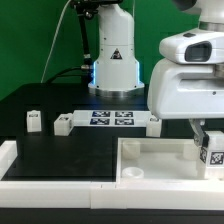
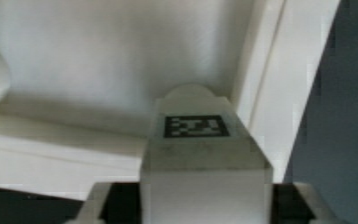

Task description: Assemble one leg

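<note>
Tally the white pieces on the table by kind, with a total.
legs: 4, with three loose and one held
panel: 1
marker board: 1
Total: 6

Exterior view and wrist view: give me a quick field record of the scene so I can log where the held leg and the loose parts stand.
end effector: shut on a leg, over the panel
held leg: tag facing the wrist camera
panel: large white, at the exterior view's lower right
loose legs: one at the far left, two by the marker board
marker board: flat on the table, mid-scene
</note>
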Tool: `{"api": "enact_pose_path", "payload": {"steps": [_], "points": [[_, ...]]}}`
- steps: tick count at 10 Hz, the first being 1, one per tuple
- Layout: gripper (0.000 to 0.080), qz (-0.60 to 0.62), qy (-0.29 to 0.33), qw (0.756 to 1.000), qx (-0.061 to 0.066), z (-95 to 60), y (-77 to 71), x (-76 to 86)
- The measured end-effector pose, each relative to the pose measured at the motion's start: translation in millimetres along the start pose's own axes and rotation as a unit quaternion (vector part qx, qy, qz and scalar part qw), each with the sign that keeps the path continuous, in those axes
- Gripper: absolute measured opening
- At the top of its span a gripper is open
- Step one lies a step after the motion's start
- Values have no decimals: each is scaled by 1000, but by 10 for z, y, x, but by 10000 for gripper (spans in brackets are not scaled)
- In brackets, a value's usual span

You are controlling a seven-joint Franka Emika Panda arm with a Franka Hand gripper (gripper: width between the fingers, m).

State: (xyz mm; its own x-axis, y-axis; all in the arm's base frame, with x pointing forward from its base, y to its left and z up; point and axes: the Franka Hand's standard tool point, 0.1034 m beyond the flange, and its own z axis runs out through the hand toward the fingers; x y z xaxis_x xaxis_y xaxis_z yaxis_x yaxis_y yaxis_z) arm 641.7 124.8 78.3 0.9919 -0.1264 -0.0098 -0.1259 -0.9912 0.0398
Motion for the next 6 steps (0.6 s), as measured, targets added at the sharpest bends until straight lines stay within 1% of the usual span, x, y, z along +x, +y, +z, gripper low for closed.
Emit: {"api": "enact_pose_path", "payload": {"steps": [2,3,5,6], "points": [[295,140,-1,990,-4,-5,-5,7],[295,202,-3,979,-3,-6,2,11],[295,237,-10,971,9,-2,37,23],[295,262,-10,965,10,-3,32,20]]}}
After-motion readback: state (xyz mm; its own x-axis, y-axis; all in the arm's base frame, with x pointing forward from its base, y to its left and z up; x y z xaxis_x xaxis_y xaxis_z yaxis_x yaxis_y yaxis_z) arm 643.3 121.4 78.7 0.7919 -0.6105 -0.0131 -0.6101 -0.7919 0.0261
